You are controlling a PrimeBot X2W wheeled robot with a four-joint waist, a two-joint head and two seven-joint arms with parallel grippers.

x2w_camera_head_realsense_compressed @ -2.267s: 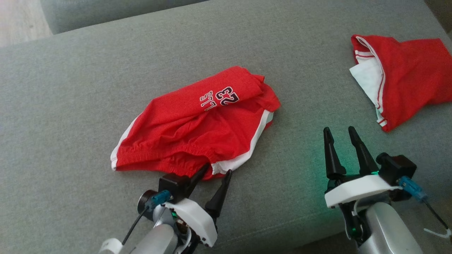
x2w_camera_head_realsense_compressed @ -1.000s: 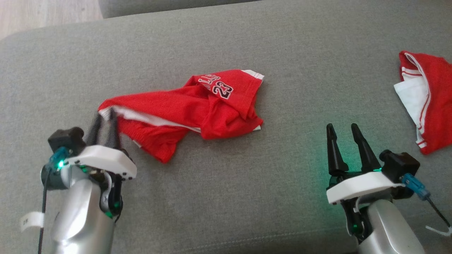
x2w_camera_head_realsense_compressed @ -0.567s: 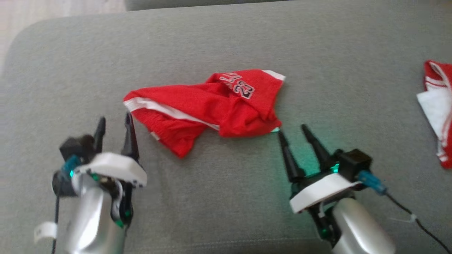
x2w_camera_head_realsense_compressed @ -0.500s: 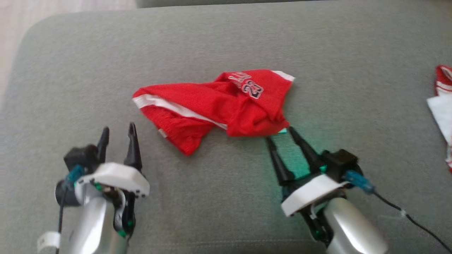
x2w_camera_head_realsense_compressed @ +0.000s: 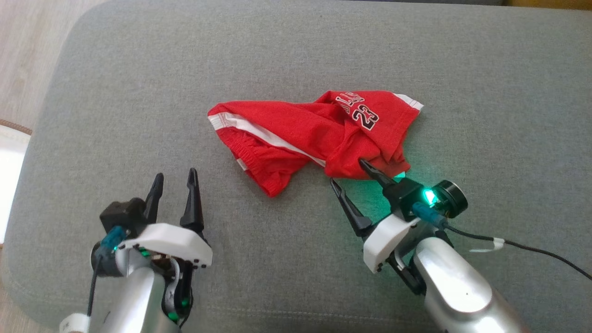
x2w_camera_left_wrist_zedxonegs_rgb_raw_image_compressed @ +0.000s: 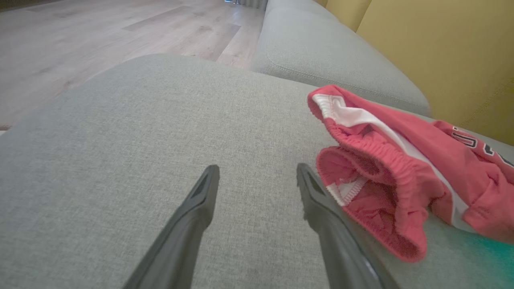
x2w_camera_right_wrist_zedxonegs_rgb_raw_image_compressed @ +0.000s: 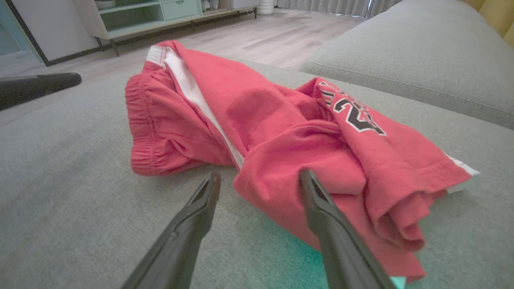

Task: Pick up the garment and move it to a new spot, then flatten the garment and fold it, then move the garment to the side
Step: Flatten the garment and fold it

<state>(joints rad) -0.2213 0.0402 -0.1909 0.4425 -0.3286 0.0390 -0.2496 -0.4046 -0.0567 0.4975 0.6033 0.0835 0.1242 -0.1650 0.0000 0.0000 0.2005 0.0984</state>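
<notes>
The garment (x2w_camera_head_realsense_compressed: 319, 134), red shorts with white side stripes and a "23" print, lies crumpled in the middle of the grey couch cushion (x2w_camera_head_realsense_compressed: 138, 92). My left gripper (x2w_camera_head_realsense_compressed: 175, 179) stands open and empty to the lower left of it, clear of the cloth. In the left wrist view the elastic waistband of the garment (x2w_camera_left_wrist_zedxonegs_rgb_raw_image_compressed: 381, 176) bunches just right of my left gripper (x2w_camera_left_wrist_zedxonegs_rgb_raw_image_compressed: 257, 172). My right gripper (x2w_camera_head_realsense_compressed: 347, 172) is open at the garment's lower right hem. One finger lies over the cloth edge; the other rests on the cushion. The right wrist view shows the garment (x2w_camera_right_wrist_zedxonegs_rgb_raw_image_compressed: 289, 132) beyond my right gripper (x2w_camera_right_wrist_zedxonegs_rgb_raw_image_compressed: 259, 176).
Wooden floor (x2w_camera_head_realsense_compressed: 23, 55) borders the cushion on the left. A second grey cushion (x2w_camera_left_wrist_zedxonegs_rgb_raw_image_compressed: 333, 52) and a yellow wall (x2w_camera_left_wrist_zedxonegs_rgb_raw_image_compressed: 441, 52) lie behind. A low cabinet (x2w_camera_right_wrist_zedxonegs_rgb_raw_image_compressed: 132, 16) stands across the floor. A black cable (x2w_camera_head_realsense_compressed: 532, 249) trails from my right wrist.
My left gripper moved clear of the garment's waistband. My right gripper moved in to the garment's lower right hem. The camera turned left.
</notes>
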